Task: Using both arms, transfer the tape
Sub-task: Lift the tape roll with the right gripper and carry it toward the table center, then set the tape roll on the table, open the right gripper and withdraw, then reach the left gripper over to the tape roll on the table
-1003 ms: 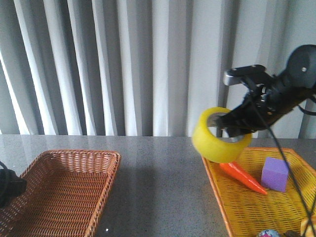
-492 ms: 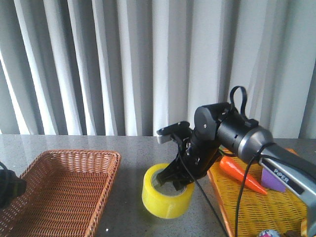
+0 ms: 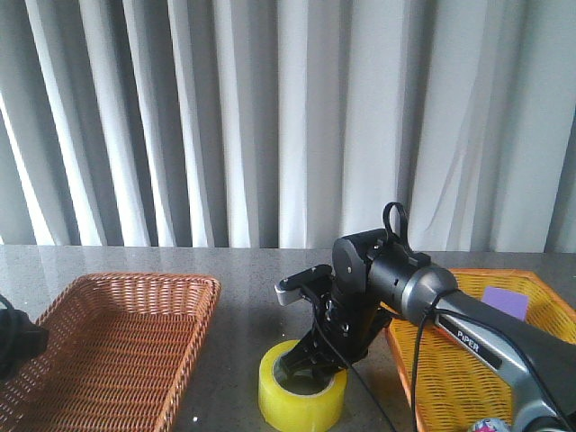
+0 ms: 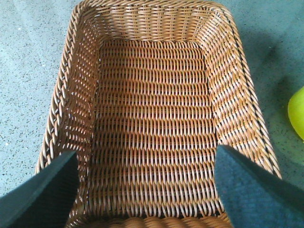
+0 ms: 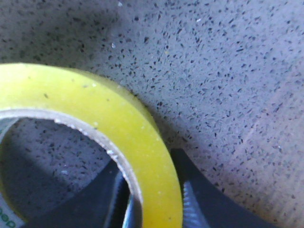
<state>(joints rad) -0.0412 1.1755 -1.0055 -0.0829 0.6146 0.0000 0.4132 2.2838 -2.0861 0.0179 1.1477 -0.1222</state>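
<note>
The yellow tape roll [image 3: 301,396] stands flat on the grey table between the two baskets. My right gripper [image 3: 312,362] reaches down onto it from the right. In the right wrist view the tape's wall [image 5: 118,123] sits between the two fingers of the right gripper [image 5: 152,187], one inside the core and one outside, closed on it. My left gripper [image 4: 145,190] is open and empty above the brown wicker basket [image 4: 147,7]; the tape's edge [image 4: 297,111] shows beside that basket. In the front view the left arm [image 3: 13,346] barely shows at the left edge.
The brown wicker basket [image 3: 144,279] stands at the front left. An orange tray [image 3: 450,378] at the right holds a purple block [image 3: 508,301] and a colourful ball [image 3: 490,425]. Grey-white curtains hang behind the table.
My right arm has carried the tape from above the orange tray leftward and down onto the table. The left arm has not moved.
</note>
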